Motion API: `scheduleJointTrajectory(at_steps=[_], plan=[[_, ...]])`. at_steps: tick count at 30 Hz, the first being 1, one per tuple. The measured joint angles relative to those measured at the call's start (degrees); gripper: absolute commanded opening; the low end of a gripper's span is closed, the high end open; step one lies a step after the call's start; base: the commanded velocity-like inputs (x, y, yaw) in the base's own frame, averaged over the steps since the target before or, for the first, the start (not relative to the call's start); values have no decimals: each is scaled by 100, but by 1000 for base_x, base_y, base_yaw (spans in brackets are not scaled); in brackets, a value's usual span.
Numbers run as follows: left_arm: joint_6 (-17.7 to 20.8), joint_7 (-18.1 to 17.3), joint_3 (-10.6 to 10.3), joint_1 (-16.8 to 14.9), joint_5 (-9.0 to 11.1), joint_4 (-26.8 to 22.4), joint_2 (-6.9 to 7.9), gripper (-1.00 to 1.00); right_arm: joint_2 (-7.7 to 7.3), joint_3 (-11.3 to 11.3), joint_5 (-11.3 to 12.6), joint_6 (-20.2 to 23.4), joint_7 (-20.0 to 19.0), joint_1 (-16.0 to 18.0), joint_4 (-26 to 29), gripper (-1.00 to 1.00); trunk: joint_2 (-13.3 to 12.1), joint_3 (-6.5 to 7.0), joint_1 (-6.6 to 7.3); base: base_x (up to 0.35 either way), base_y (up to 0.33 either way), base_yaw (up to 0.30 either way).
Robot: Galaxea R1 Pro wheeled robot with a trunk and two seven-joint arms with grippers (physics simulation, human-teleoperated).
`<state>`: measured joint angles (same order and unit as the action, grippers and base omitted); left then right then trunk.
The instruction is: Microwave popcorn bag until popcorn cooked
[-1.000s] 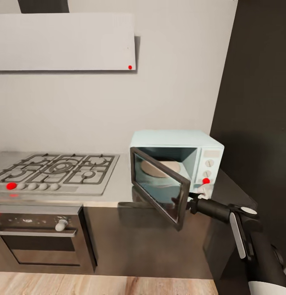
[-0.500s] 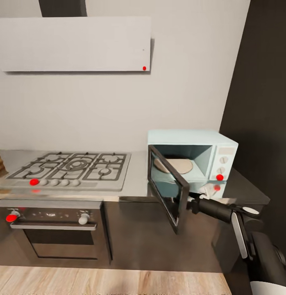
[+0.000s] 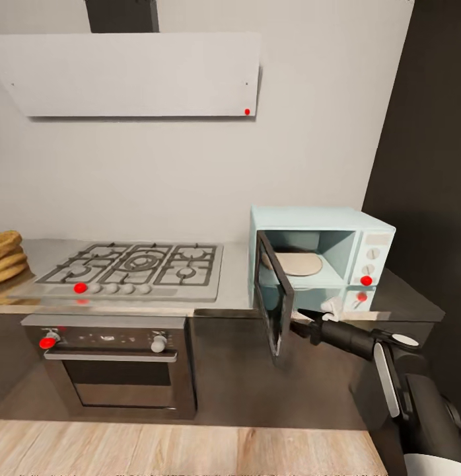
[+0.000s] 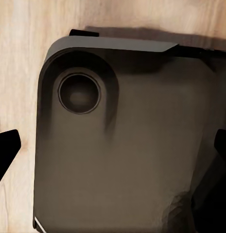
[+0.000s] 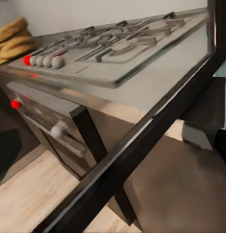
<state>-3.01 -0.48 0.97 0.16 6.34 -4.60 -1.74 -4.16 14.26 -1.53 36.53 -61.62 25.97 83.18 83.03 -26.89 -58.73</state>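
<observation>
The microwave [image 3: 323, 254] stands door open on the surface [image 3: 237, 291], the popcorn bag [image 3: 6, 254] well apart at its far end; right pincer [image 3: 303, 322] state indeterminate beside the door, which risks being knocked shut as the arm withdraws.

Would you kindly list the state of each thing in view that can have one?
microwave: door swung wide open, cavity holds just its turntable plate
popcorn bag: on the countertop, left of the hob
oven: door closed
right end effector: by the door's edge, grip unclear
</observation>
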Motion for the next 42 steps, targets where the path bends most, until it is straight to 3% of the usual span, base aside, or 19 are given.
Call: scheduleJointTrajectory(at_steps=[4,13,19,20,25,27,35,38,39,40,42], plan=[[0,0,2,1,-2,-1,0,100,-2,4,-5,-10,13,2,3,100,0,0,0,-101,188,0],[1,0,2,1,1,-1,0,100,-5,417,-77,-63,32,1,-5,100,0,0,0,-96,116,0],[1,0,4,1,5,-2,0,100,-25,411,-31,-37,92,0,0,100,1,0,1,-12,12,0],[0,0,2,0,6,0,0,100,-24,488,-19,-36,165,0,1,100,0,0,1,0,0,0],[1,1,3,0,5,0,0,100,-26,1483,-396,-66,596,-2,18,100,0,0,1,0,0,0],[1,2,3,0,6,0,0,100,-28,1658,-462,-70,782,-2,30,100,0,0,1,0,0,0],[1,6,4,0,7,0,0,100,-17,1777,-563,-72,1728,-2,5,100,0,0,1,0,0,0],[1,6,3,0,9,0,-2,100,2,1927,-1116,-78,1812,-2,-348,100,0,0,1,0,0,0],[1,7,8,0,14,2,-1,100,-6,2021,-1547,-164,1860,-4,-830,100,0,-1,1,0,0,0],[-1,8,10,0,16,6,0,100,-6,2093,-1995,-536,2006,-4,-1489,100,0,-1,1,0,0,0],[0,8,10,0,16,8,0,100,-20,2265,-2263,-936,2230,-3,-2258,100,0,-1,1,0,0,0]])
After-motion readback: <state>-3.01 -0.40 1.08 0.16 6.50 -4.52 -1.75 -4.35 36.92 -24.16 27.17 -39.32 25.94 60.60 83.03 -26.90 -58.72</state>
